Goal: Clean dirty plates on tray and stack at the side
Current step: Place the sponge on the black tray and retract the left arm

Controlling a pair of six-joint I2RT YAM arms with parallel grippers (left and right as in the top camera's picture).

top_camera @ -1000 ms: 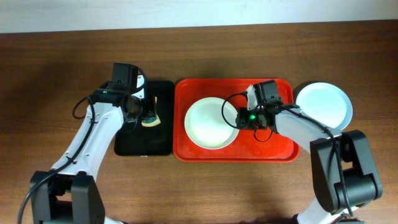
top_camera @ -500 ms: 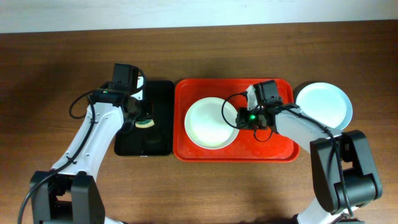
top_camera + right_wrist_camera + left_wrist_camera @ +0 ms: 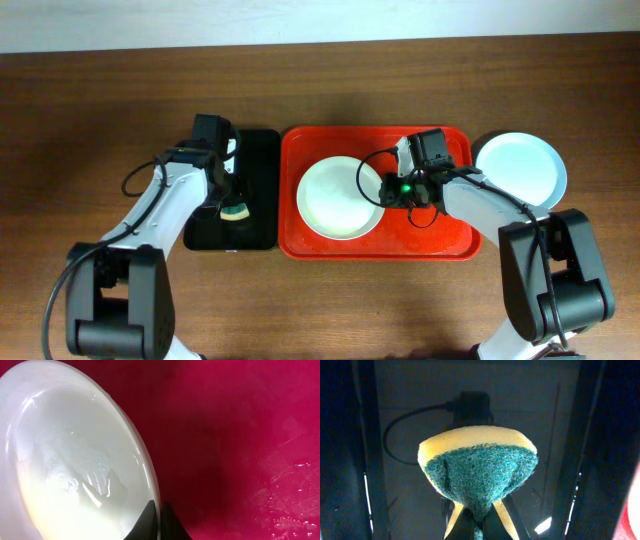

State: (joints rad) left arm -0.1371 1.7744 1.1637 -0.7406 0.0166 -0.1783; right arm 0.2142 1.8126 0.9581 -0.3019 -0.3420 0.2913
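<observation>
Overhead, left claw (image 3: 231, 201) clamps a sponge (image 3: 237, 212) above the black tray (image 3: 258, 170); right claw (image 3: 389, 189) pinches the plate (image 3: 335, 200) rim.

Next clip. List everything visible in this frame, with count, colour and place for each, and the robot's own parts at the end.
red tray: one, red, middle of the table.
pale green plate: one, pale green, on the left half of the red tray.
stacked plates: apparently two, white on top with a pale blue rim showing beneath, on the table right of the red tray.
black tray: one, black, just left of the red tray.
sponge: one, yellow with a green scouring face, over the black tray.
table: one, brown wood.
left tool: one, dark, shut on the sponge.
right tool: one, dark, shut on the right rim of the pale green plate.
</observation>
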